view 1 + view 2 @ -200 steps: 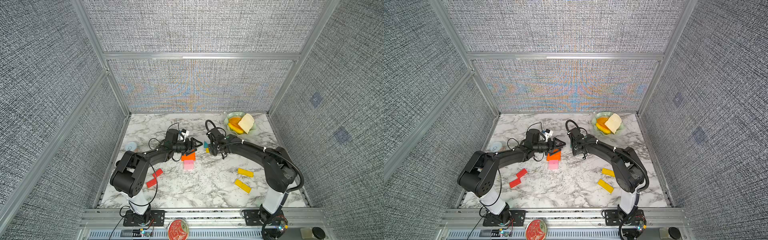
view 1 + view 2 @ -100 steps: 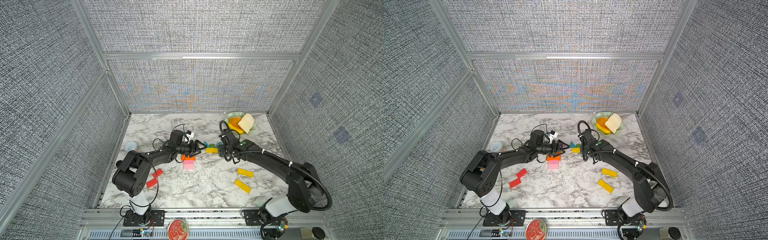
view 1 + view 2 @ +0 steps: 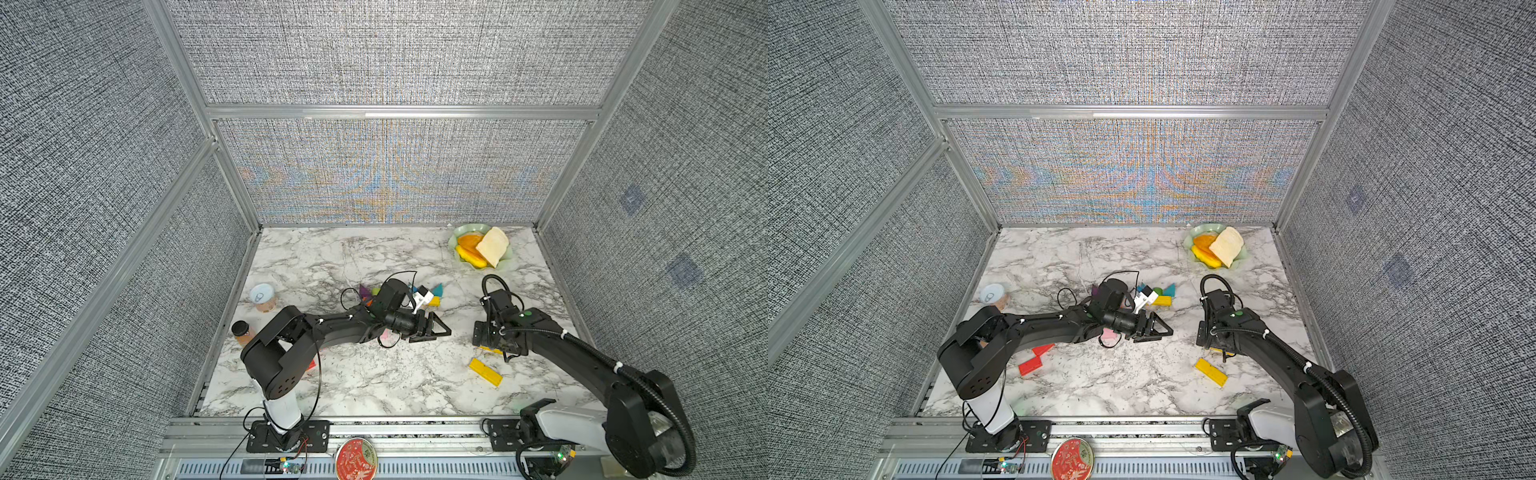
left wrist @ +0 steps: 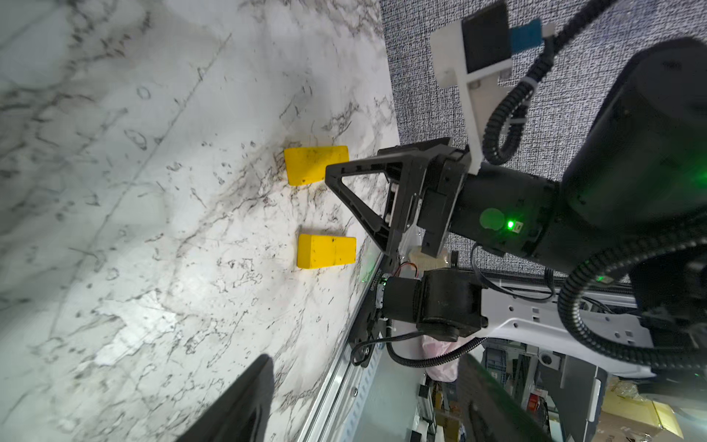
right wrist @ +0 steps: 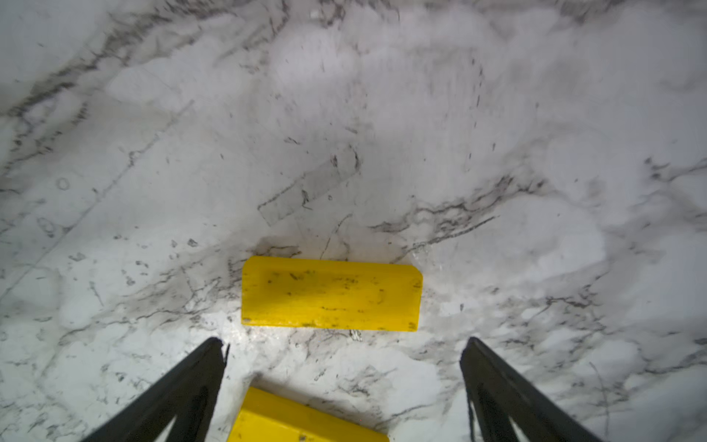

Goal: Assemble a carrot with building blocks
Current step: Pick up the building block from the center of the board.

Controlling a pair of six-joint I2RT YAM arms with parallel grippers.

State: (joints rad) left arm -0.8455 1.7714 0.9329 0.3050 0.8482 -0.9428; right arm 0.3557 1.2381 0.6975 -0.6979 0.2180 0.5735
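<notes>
above a yellow bar [image 5: 331, 292] the right gripper [image 5: 344, 340] points down, jaws wide.

light: bright, even | shadows: soft, short | wrist views: blurred, bowed edges | back wall [image 3: 386, 174]: moiré

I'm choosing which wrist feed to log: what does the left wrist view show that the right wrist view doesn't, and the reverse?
Only the left wrist view: the right arm, the grey wall and the frame rail. Only the right wrist view: a faint rectangular mark on the marble table. Both: the table, the two yellow blocks, and the open right tool.
</notes>
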